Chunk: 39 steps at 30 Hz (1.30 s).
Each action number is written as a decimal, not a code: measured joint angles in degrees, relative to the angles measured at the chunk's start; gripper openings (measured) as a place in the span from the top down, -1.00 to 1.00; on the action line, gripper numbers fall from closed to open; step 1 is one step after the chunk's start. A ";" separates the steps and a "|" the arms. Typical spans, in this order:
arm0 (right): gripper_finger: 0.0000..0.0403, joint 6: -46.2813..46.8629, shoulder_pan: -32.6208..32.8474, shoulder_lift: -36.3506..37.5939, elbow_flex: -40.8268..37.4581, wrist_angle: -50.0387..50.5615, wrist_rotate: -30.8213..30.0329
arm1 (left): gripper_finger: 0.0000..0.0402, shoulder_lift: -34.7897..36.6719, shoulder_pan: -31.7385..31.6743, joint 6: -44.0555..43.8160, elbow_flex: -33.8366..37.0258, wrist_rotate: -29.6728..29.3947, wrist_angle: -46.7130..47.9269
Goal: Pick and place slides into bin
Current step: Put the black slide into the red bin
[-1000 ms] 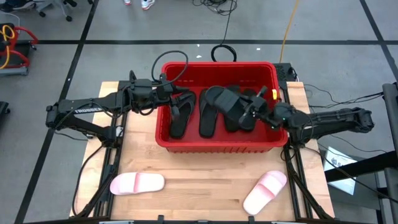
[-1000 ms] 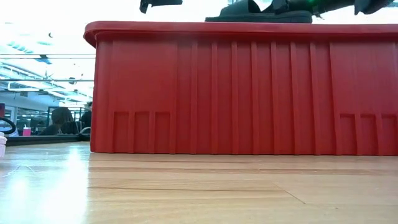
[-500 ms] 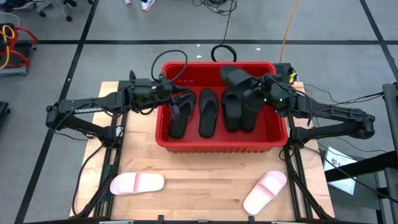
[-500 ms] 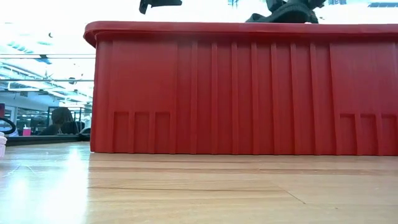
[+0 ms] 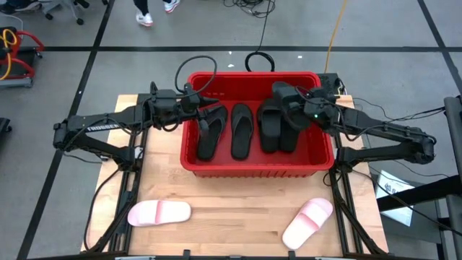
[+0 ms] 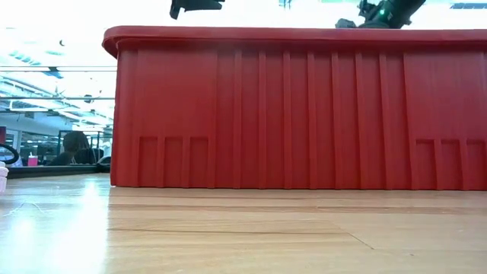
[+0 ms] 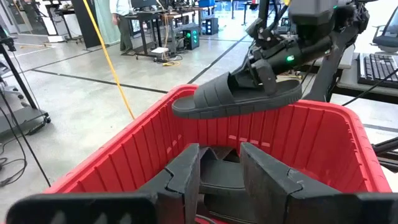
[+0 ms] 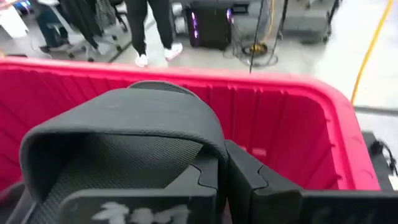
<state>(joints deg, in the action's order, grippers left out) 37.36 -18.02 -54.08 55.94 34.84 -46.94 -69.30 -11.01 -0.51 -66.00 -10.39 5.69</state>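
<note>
**Still 1 slide in the air over the bin, 2 pink ones not picked**

Basically, our biggest risk is the drop. The right gripper [image 5: 302, 108] holds a black slide [image 7: 239, 98] above the bin [image 5: 253, 170], near its far right corner, and the toe end sits close to the far rim. If we release here, the slide can catch the rim and tip out over the back, or land on edge against the wall.

Next risk: the stack. 4 black slides already lie side by side on the bin floor in the high view, so the held one lands on top of the right pair [image 5: 278, 128] and may slide or end up propped.

Smaller risk: arm clash. The left gripper [image 5: 204, 115] hangs just inside the bin's left wall above the leftmost slide [image 5: 209, 133]. The 2 arms are apart now, but any move by the right arm toward the centre narrows that gap.

Pose:
- Right arm reaches in from the right edge of the table, wrist over the bin's right wall, fingers clamped on the slide's strap; the slide rides roughly level, sole down.
- Left arm reaches in from the left, fingers [image 7: 186, 171] parted with nothing between them.

Left to do: pink slide [image 5: 159, 212] near the front left of the table, second pink slide [image 5: 308, 222] front right, both well apart from the bin.
</note>
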 joint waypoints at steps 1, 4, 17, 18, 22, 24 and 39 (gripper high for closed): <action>1.00 0.85 -0.73 0.00 0.00 0.97 0.90 | 0.41 0.00 -0.18 0.00 0.00 0.40 0.00; 1.00 1.45 -2.53 -0.05 0.00 2.24 2.17 | 0.41 0.00 -0.65 0.00 0.00 1.37 0.00; 1.00 3.96 -8.29 -3.72 0.87 9.48 8.29 | 0.41 -0.02 -0.92 -0.07 0.00 1.46 0.00; 1.00 3.98 -8.31 -4.40 0.87 9.69 8.29 | 0.41 -0.02 -0.92 -0.07 0.00 1.46 0.00; 1.00 4.73 -8.27 -7.21 0.87 9.83 8.33 | 0.41 -0.02 -0.92 0.20 0.00 1.46 0.02; 1.00 5.39 -8.27 -8.35 0.87 10.25 8.33 | 0.41 -0.02 -0.92 0.20 0.00 1.46 0.02; 1.00 -11.81 -8.16 -9.31 0.83 9.83 7.82 | 0.41 -0.01 -0.92 1.54 0.00 1.55 0.13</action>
<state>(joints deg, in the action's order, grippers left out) 25.55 -26.17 -63.40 56.77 44.67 -39.12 -69.30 -11.92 1.03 -66.00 -8.84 5.82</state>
